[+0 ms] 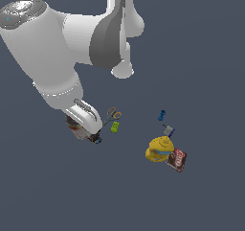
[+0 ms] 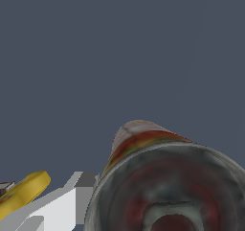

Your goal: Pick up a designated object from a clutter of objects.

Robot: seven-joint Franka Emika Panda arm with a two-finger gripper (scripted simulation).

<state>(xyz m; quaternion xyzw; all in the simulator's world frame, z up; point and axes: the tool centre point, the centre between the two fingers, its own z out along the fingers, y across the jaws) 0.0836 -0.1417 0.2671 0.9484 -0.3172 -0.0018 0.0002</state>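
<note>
The small can (image 1: 75, 128), with reddish-brown and white sides, sits in my gripper (image 1: 89, 135) at the exterior view's left, apart from the other items and mostly hidden by the hand. In the wrist view the can (image 2: 162, 187) fills the frame close up, its dark round end facing the camera and a white finger (image 2: 62, 206) against its side. The jaws look closed on it. The clutter lies toward the exterior view's right.
Orange-handled scissors (image 1: 114, 113) and a green block (image 1: 115, 127) lie just beside my hand. Farther to the exterior view's right are a blue cylinder (image 1: 161, 115), a grey-purple piece (image 1: 169, 129), the yellow rounded object (image 1: 159, 148) and the red box (image 1: 177, 159).
</note>
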